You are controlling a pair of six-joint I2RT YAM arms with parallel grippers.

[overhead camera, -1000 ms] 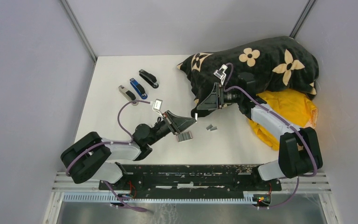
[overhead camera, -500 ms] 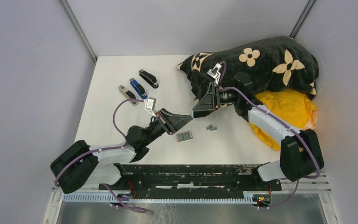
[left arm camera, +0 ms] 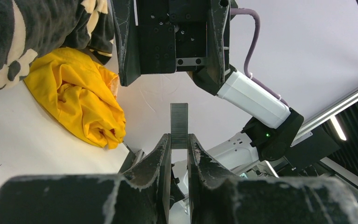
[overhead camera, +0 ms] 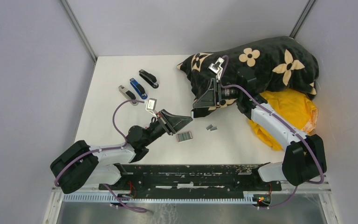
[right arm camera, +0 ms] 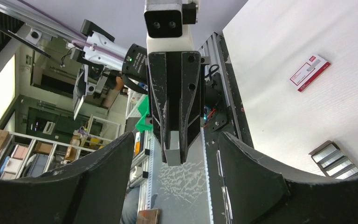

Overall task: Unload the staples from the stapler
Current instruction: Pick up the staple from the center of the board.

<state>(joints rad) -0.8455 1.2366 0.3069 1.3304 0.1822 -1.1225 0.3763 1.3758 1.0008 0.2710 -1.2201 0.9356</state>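
Handover seems the step: my left gripper [left arm camera: 179, 140] pinches the strip of staples [left arm camera: 179, 122] aloft, my right gripper [right arm camera: 176, 136] gapes facing it and must next close squarely on its free end.

No legible text or numbers anywhere, the print on the white-and-red box [right arm camera: 310, 73] too small.

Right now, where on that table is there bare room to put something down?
Bare table lies between the staplers and the blanket, also between the staple pile and yellow cloth. Crowded: the middle, where left gripper and right gripper meet.
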